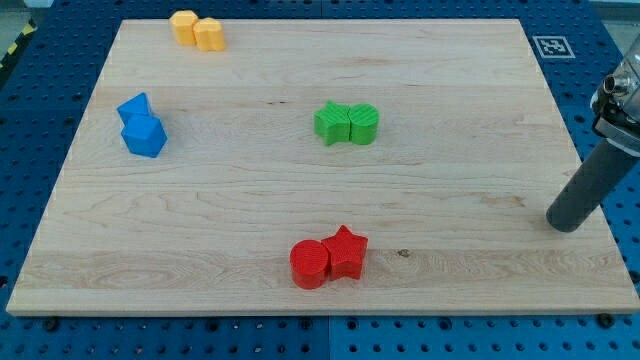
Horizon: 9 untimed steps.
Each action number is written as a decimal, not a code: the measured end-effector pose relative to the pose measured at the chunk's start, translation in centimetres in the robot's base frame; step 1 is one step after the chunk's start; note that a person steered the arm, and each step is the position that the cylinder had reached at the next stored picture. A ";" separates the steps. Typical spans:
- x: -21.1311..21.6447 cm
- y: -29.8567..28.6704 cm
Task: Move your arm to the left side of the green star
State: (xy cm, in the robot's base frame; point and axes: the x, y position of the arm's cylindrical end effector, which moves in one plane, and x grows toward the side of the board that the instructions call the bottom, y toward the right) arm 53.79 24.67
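The green star [330, 122] lies on the wooden board near its middle, touching a rounder green block [364, 123] on its right. My tip [566, 222] rests on the board near the right edge, far to the right of and below the green star. The dark rod rises from the tip toward the view's upper right.
A red cylinder [310, 264] and a red star [346, 251] touch near the view's bottom. Two blue blocks [141, 126] sit at the left. Two yellow blocks [197, 30] sit at the top left. The wooden board [470, 120] lies on a blue pegboard table.
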 end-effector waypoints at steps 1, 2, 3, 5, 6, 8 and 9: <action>0.0 0.0; 0.3 0.3; 0.0 0.3; -7.0 -11.3; -7.4 -16.4; -9.9 -28.3; -12.7 -30.1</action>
State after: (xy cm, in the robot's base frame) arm 41.11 -5.40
